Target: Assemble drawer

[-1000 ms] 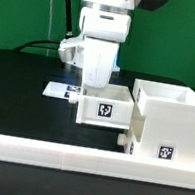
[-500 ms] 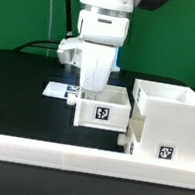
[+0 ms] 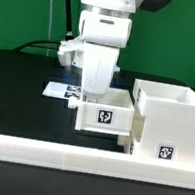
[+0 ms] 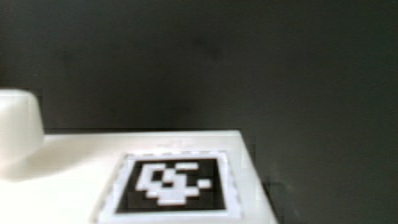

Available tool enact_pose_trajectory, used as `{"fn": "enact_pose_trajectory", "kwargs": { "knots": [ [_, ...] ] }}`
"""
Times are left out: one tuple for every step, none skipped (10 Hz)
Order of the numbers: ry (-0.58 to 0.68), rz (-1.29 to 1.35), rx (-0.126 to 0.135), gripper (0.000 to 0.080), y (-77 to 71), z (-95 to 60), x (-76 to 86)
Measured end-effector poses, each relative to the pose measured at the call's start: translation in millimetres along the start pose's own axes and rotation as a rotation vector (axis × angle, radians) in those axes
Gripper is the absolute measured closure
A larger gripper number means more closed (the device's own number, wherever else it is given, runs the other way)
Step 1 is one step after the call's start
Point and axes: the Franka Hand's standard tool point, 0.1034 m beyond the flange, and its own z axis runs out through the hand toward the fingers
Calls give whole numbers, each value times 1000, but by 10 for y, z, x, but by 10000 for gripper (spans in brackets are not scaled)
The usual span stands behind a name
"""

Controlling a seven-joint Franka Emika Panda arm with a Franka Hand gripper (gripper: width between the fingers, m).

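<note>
Right now we have our gripper [image 3: 91, 93] down at the rear of the small tray [image 3: 105, 117], which sits at the middle of the exterior view, its tagged front facing the camera. Our hand hides the fingertips, so we cannot tell how wide the jaws stand, but they most likely grasp the tray wall. The large hollow shell [image 3: 169, 121] stands at the lower right of the frame, just beside the tray and seemingly touching it. A second small white part [image 3: 126, 142] peeks out low between them.

What could go wrong, in our judgement: if the tray meets the shell askew, its corner may catch on the shell's edge and jam, or push the shell along the black table [image 3: 21, 89]. A loose grip would let the tray twist.

Both shell and tray look empty as far as we see. The wrist view shows only a tagged white surface [image 4: 107, 160], blurred
</note>
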Motion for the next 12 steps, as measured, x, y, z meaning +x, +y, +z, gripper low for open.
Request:
{"fn": "enact_pose_trajectory", "kwargs": {
  "knots": [
    [0, 0, 1, 758, -3, 6, 0],
    [0, 0, 2, 758, -5, 10, 0],
    [0, -1, 2, 758, -5, 13, 3],
    [1, -4, -1, 758, 8, 6, 22],
    [1, -7, -5, 758, 39, -12, 40],
    [2, -8, -8, 758, 68, -18, 46],
    [3, -8, -5, 758, 63, 0, 46],
    [4, -8, -1, 758, 50, 25, 49],
    [4, -8, 3, 758, 39, 47, 51],
    [5, -8, 5, 758, 34, 58, 53],
    [5, -6, 5, 758, 33, 59, 61],
    [5, -8, 4, 758, 36, 55, 72]
  ]
}}
